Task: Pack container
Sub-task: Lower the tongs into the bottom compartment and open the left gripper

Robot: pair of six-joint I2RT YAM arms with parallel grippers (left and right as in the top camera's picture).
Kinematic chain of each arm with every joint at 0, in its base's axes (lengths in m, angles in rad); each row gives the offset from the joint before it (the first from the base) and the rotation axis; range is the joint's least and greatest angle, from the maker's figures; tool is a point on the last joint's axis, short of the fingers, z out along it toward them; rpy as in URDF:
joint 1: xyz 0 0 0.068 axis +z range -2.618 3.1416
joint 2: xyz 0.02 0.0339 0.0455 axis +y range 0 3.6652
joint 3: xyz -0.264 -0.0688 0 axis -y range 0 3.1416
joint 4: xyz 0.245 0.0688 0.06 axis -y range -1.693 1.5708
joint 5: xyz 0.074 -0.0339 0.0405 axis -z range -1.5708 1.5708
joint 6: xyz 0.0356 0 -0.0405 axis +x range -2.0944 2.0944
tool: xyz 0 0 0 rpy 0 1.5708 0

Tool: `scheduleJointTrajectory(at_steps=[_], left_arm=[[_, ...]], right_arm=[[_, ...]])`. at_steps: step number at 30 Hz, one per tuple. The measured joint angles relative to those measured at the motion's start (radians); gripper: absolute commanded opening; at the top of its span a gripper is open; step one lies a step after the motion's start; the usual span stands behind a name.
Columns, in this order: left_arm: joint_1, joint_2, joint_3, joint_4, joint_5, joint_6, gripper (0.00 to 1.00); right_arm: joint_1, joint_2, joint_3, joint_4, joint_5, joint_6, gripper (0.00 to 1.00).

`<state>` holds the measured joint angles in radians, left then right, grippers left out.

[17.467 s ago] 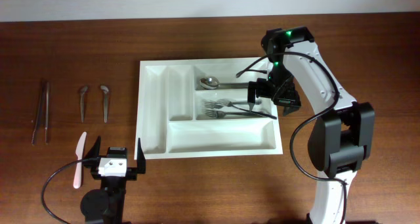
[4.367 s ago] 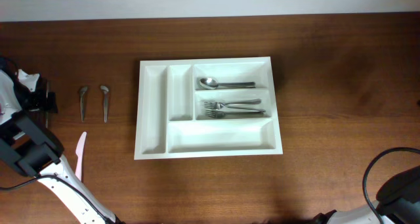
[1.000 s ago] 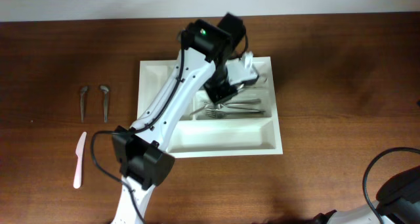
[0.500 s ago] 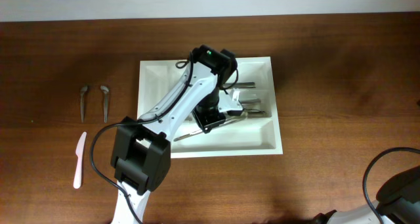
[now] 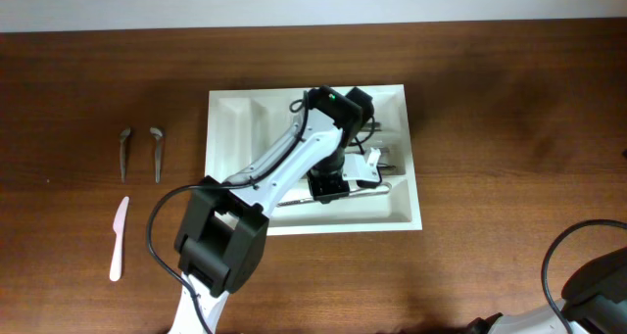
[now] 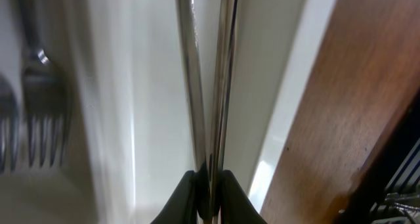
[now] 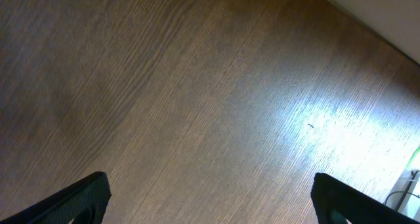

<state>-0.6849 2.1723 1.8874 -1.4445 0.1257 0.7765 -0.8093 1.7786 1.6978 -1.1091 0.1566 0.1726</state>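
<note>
- Tray point(image 5: 227, 167), white with five compartments, lies flat at the middle of the table point(image 5: 509, 128).
- Left claw point(image 5: 336, 180) is over the right half of the tray, at the long near compartment. In the wrist view this claw point(image 6: 209, 196) is clamped on the tongs point(image 6: 190, 86), its fingers point(image 6: 186, 196) pressed against the two thin metal arms.
- Tongs point(image 5: 377, 186) run left to right along the near compartment, just inside the tray's near wall. Whether they touch the floor cannot be told.
- Forks point(image 6: 39, 119) lie in the next compartment, beyond a divider.
- Right claw point(image 7: 210, 204) is spread wide and holds nothing, over bare wood well away from the tray.
- Two spoons point(image 5: 140, 150) lie side by side on the table left of the tray.
- Pink knife point(image 5: 118, 238) lies nearer than the spoons.
</note>
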Motion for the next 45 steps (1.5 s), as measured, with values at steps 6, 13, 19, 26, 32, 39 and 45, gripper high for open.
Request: scheduleJointTrajectory(at_steps=[6, 13, 19, 26, 32, 39, 45], left_arm=[[-0.039, 0.0, -0.007, 0.011, 0.018, 0.037, 0.13], [-0.046, -0.002, -0.071, 0.055, 0.04, 0.058, 0.14], [-0.046, -0.002, -0.107, 0.104, 0.043, 0.063, 0.15], [-0.042, -0.002, -0.162, 0.15, 0.042, 0.066, 0.14], [-0.013, -0.003, -0.175, 0.204, 0.043, 0.066, 0.18], [0.056, -0.003, -0.175, 0.208, 0.042, 0.072, 0.34], [0.075, -0.003, -0.175, 0.207, 0.043, 0.072, 0.35]], right_arm=[[0.0, 0.0, 0.0, 0.0, 0.0, 0.0, 0.99], [0.0, 0.0, 0.0, 0.0, 0.0, 0.0, 0.99], [0.0, 0.0, 0.0, 0.0, 0.0, 0.0, 0.99], [0.0, 0.0, 0.0, 0.0, 0.0, 0.0, 0.99], [0.0, 0.0, 0.0, 0.0, 0.0, 0.0, 0.99], [0.0, 0.0, 0.0, 0.0, 0.0, 0.0, 0.98], [0.0, 0.0, 0.0, 0.0, 0.0, 0.0, 0.99]])
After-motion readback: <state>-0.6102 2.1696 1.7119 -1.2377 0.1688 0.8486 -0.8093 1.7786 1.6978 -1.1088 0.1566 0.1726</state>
